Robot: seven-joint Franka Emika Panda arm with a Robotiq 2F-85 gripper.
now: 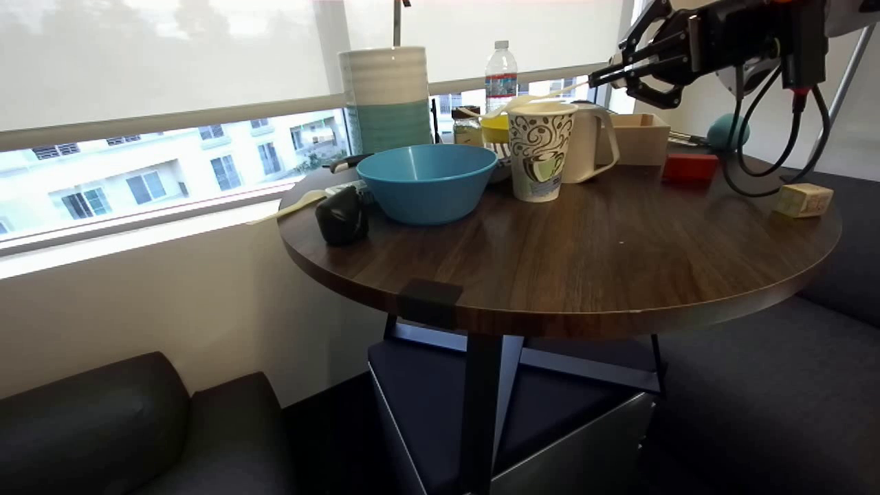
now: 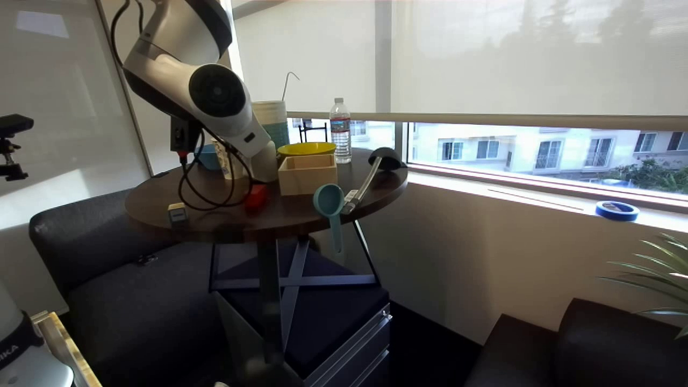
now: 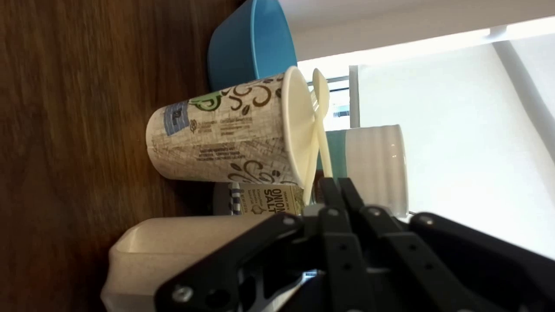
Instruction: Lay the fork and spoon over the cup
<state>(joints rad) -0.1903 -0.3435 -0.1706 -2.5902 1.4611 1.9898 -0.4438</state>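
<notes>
The cream cup (image 3: pixel 225 130) with a dark swirl pattern stands upright on the table; it also shows in both exterior views (image 1: pixel 540 155) (image 2: pixel 232 165). A pale fork (image 3: pixel 311 173) lies across the cup's rim, its tines partly behind the spoon. My gripper (image 3: pixel 338 182) is nearly closed on the handle end of a pale spoon (image 3: pixel 321 89). The spoon crosses over the fork above the cup; I cannot tell whether they touch. In an exterior view the gripper (image 1: pixel 597 77) is right of the cup, slightly above its rim, with the spoon (image 1: pixel 565 90) reaching left.
A blue bowl (image 1: pixel 426 189) stands beside the cup. A cream pitcher (image 1: pixel 588 144) is close behind it, below the gripper. A tall canister (image 1: pixel 385 110), a bottle (image 1: pixel 501 75), a yellow bowl (image 2: pixel 306 149) and a wooden box (image 2: pixel 307 183) are nearby.
</notes>
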